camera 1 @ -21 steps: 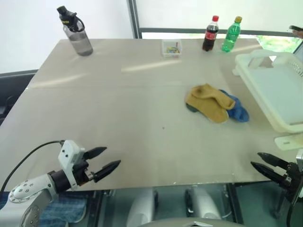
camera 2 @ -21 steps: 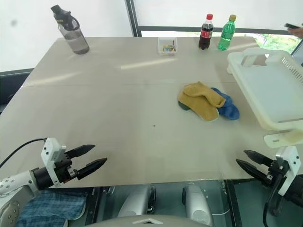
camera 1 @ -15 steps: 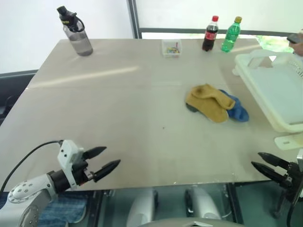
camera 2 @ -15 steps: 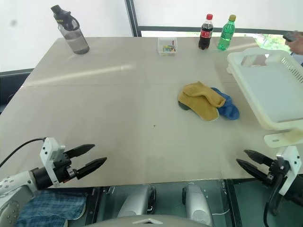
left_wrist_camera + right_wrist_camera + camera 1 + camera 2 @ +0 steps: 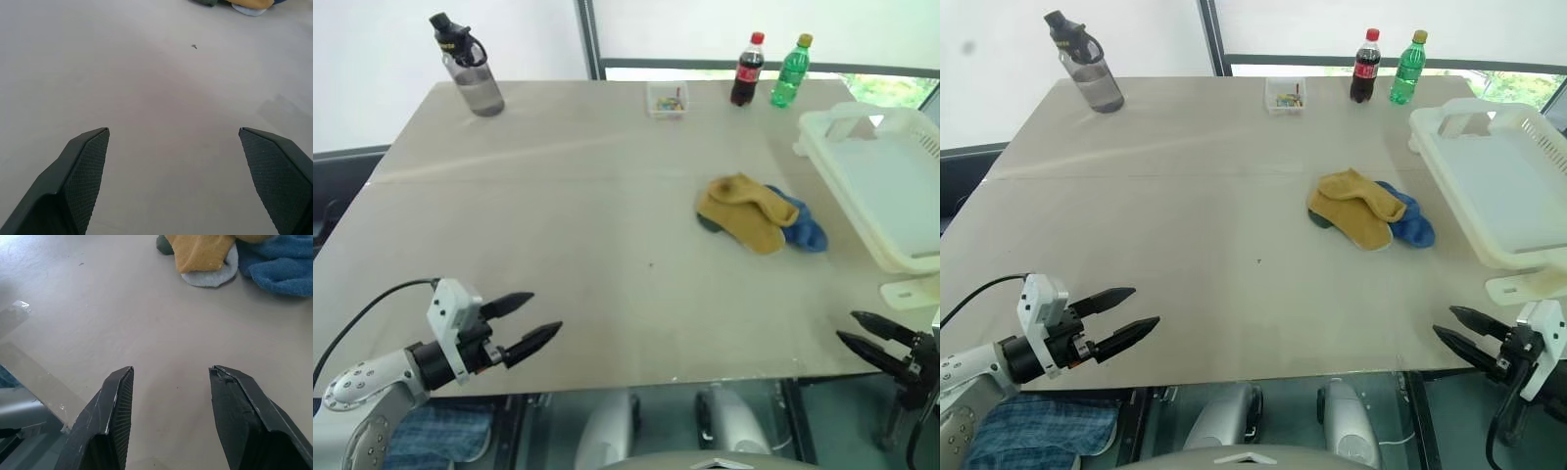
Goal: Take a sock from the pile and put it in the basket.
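Loose mustard, blue and grey sock pile lying ahead, nearer empty, parted right gripper than wide-spread left gripper.

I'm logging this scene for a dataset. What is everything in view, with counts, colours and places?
table: one, beige, under everything.
water bottle: one, grey with black cap, far left corner.
small clear box: one, far edge, middle.
cola bottle: one, dark with red cap, far edge.
green bottle: one, yellow cap, beside the cola bottle.
pile: one, mustard, blue and grey socks, right of centre.
basket: one, cream-white, right edge.
left hand: black fingers, open, near left edge.
right hand: black fingers, apart, near right edge.
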